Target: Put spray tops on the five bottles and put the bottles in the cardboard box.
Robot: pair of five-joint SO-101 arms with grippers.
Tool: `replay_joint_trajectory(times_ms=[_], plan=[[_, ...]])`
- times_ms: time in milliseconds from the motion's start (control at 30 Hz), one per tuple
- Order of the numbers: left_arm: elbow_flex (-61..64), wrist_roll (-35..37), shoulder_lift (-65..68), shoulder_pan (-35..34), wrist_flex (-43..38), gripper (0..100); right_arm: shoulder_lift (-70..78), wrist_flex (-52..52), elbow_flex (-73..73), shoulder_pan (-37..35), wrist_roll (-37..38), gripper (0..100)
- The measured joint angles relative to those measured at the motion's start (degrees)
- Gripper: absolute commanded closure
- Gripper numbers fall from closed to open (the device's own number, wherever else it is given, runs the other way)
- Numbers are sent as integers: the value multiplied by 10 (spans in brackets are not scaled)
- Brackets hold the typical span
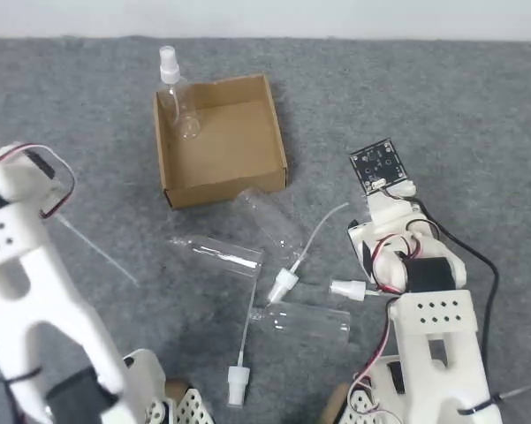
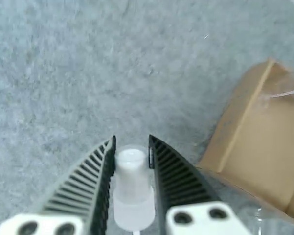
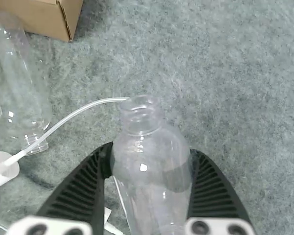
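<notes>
While the right gripper [image 3: 150, 151] clamps an uncapped bottle [image 3: 149, 169], the left gripper [image 2: 132, 140] pinches a spray top [image 2: 132, 191], apparently for capping.

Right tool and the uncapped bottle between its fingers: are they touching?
Touching. The right wrist view shows the bottle pressed against both inner faces of the right tool, with no gap on either side.

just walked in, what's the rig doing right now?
The left hand is shut on a spray top, above the carpet near the cardboard box. The right hand is shut on an open-necked bottle. One capped bottle is in the box, at a corner. Other clear bottles and loose spray tops lie on the carpet in front of the box.
</notes>
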Motion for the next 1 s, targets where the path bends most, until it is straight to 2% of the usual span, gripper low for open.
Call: replay_joint_trajectory(times_ms=[300,467,1000], plan=[[0,3,-47,7,4,990,0,0,0,0,0,923],[20,36,-109,7,12,990,-19,3,0,0,0,923],[127,98,-258,105,-12,990,-187,13,64,-1,0,923]])
